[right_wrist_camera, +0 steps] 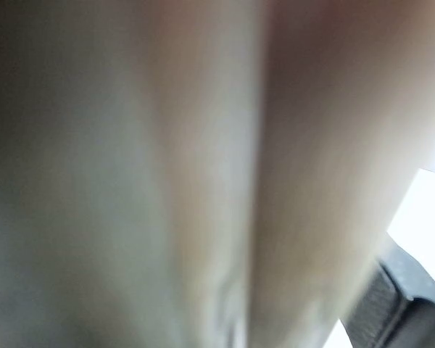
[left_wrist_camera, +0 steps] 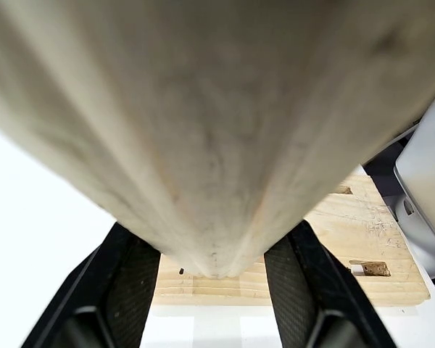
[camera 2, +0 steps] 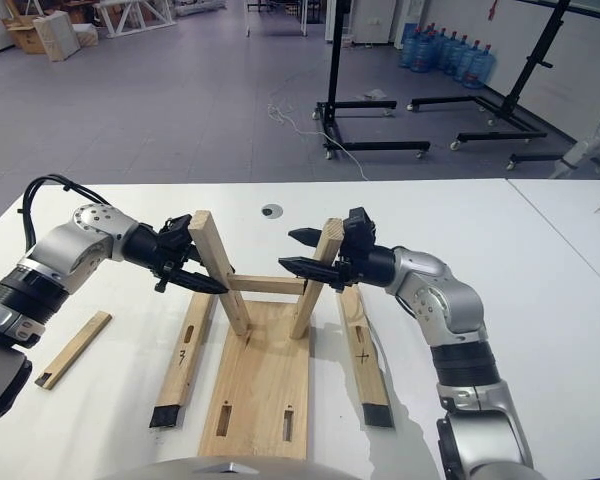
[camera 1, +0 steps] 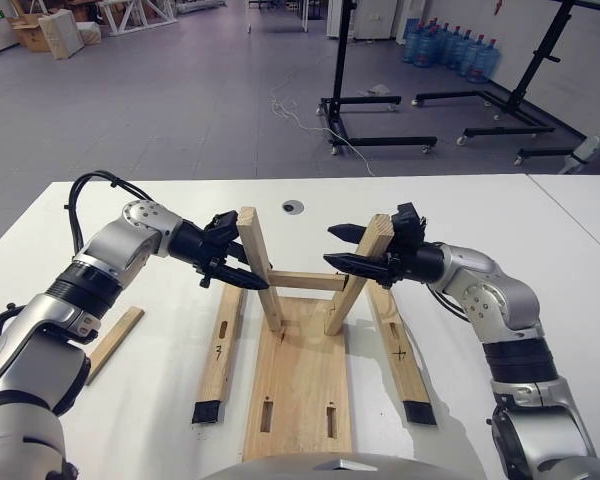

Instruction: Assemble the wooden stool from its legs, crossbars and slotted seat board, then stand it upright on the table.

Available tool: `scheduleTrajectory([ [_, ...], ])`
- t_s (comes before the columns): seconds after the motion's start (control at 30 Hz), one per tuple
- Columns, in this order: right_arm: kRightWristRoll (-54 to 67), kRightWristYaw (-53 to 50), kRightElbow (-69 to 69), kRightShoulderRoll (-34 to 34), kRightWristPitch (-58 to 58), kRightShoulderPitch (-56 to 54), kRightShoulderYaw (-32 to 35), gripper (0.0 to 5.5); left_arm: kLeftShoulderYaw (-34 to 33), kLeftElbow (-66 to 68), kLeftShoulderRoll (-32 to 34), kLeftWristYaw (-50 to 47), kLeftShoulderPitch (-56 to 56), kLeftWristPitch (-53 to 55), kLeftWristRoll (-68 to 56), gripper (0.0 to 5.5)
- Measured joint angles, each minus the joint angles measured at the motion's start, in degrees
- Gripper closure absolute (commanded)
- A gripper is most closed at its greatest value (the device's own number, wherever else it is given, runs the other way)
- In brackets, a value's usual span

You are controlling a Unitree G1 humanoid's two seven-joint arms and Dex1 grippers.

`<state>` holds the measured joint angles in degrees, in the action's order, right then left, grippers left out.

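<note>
Left hand (camera 1: 246, 270) pinches left leg (camera 1: 256, 262), right hand (camera 1: 334, 247) pinches right leg (camera 1: 365, 262). I judge this pair nearly seated in the seat board (camera 1: 305, 390). Two loose legs (camera 1: 220, 355) and a spare crossbar (camera 1: 113, 343) lie unfitted on the bench (camera 1: 540, 230).

In the left wrist view the left upright leg (left_wrist_camera: 217, 130) is a soft blur close to the lens. The upper edge cuts off its length, and it hides all but a strip of the seat board (left_wrist_camera: 348, 246) at lower right. The right upright leg (right_wrist_camera: 203, 174) in the right wrist view is blurrier still (no grain can be made out). At the centre of the head view, the far finger of the left gripper (camera 1: 252, 278) is hidden behind its leg. Pencil marks on the flat leg left of the board (camera 1: 218, 365) and on the flat leg right of the board (camera 1: 400, 360) are small but can be made out.
</note>
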<state>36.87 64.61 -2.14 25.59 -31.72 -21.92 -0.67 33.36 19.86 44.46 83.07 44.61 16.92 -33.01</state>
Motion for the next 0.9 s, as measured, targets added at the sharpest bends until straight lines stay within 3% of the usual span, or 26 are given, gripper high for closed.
scheduleTrajectory([
  [0.57, 7.62, -7.56, -8.18, 2.44, -4.56, 4.32, 9.21, 1.8, -0.69, -1.57, -0.9, -1.45, -0.11, 0.16, 1.54, 3.49],
  [0.63, 8.7, -8.07, -8.57, 2.5, -4.58, 4.61, 10.09, 1.8, -0.75, -1.57, -0.9, -1.47, -0.11, 0.21, 1.72, 3.05],
  [0.77, 11.0, -9.62, -10.71, 3.68, -5.76, 4.64, 12.25, 1.8, 3.07, 0.72, -0.75, -5.77, -4.59, 2.96, 16.41, 2.48],
  [0.9, 11.14, -10.44, -10.78, 3.93, -5.78, 4.64, 12.11, 1.8, 0.67, 0.47, -1.55, -5.72, -4.63, 3.78, 19.82, 1.91],
])
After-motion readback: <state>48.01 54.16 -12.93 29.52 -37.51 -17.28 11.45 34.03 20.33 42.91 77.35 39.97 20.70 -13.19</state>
